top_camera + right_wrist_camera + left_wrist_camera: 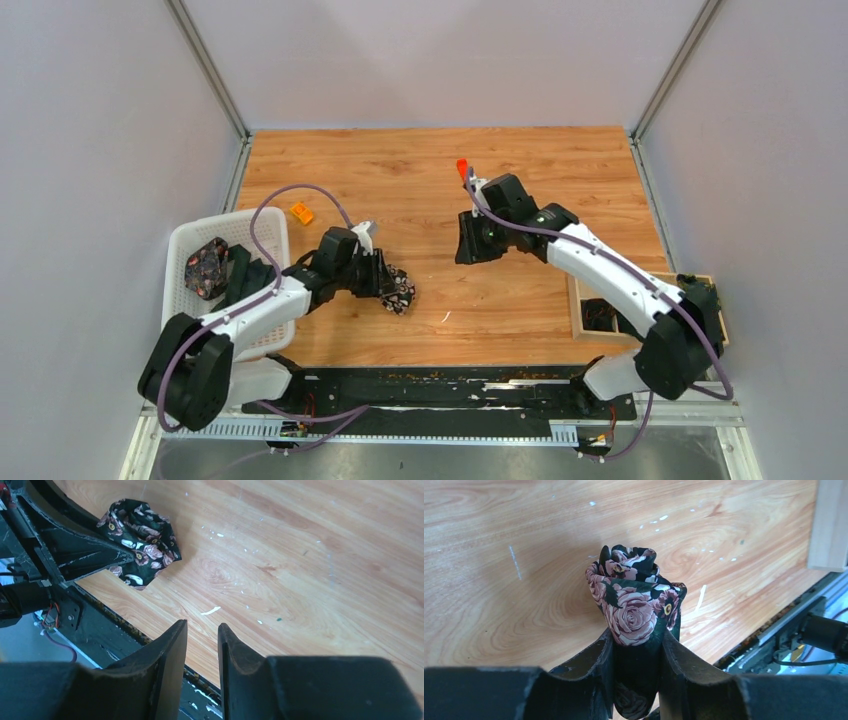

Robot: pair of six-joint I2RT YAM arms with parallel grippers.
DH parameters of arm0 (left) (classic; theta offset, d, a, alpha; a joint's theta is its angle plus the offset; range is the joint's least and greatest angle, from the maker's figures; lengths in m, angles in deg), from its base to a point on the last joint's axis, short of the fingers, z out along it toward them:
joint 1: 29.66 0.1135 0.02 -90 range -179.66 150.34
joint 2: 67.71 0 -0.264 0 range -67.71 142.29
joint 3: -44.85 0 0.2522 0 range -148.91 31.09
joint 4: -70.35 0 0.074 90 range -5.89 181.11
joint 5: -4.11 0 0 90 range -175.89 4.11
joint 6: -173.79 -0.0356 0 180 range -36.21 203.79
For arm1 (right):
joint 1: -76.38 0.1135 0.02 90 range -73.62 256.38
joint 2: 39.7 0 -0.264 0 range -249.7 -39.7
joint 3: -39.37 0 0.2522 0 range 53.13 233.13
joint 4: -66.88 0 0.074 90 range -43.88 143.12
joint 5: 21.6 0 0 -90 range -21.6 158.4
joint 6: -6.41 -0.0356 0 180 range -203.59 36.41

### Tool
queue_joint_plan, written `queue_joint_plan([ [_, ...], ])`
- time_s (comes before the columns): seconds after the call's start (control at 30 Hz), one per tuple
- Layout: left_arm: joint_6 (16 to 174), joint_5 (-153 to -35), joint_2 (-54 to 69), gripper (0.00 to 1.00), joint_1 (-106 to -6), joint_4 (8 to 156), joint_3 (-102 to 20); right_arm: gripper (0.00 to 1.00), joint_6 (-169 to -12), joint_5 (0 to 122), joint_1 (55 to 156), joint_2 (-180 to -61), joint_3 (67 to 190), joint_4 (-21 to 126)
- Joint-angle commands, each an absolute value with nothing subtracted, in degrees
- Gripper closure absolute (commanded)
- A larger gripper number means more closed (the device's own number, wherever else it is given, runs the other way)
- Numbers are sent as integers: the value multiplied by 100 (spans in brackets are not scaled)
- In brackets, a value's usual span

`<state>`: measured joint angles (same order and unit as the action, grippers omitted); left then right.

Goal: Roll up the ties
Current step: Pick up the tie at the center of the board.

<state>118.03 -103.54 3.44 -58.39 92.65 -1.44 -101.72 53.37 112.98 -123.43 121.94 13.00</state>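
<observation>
A rolled tie (634, 610), black with pink roses, is pinched between the fingers of my left gripper (638, 640), which is shut on it just above the wooden table. From above, the same roll (400, 288) sticks out of the left gripper (385, 278) left of the table's middle. My right gripper (470, 250) hovers over the middle of the table, well apart from the roll. Its jaws (202, 627) stand a narrow gap apart with nothing between them. The right wrist view shows the tie (142, 540) at upper left, held by the left fingers (85, 555).
A white basket (185, 245) at the left holds another floral roll (207, 268) and dark fabric (245, 275). An orange block (301, 212) lies beside the basket. A red block (462, 166) sits behind the right arm. A wooden box (578, 310) stands at the right edge.
</observation>
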Motion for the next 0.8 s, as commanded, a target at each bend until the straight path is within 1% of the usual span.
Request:
queue_joint_plan([
  [0.0,11986,-10580,-186,67,-5826,9139,-343,70,-10338,6293,11291,-11402,12425,1206],
  [0.13,11852,-10625,-291,67,-5948,9175,-743,70,-10381,7104,11290,-10593,12408,1137],
  [0.27,11720,-10606,-45,68,-6208,9204,-1246,69,-10367,7618,11290,-9679,12145,1388],
  [0.3,11721,-10602,67,68,-6285,9163,-1364,66,-10337,7725,11290,-9392,12067,1456],
  [0.4,11774,-10627,228,69,-6536,8967,-1629,52,-10295,7817,11282,-9020,11870,1502],
  [0.53,12035,-10853,346,70,-6702,8594,-1920,21,-10540,6980,11276,-8792,11532,1787],
  [0.63,12353,-11110,309,70,-6729,8275,-2112,2,-10963,6105,11277,-8626,11099,2374],
  [0.77,12726,-11380,105,71,-6728,8093,-2345,1,-11452,5480,11276,-8525,10725,3010],
])
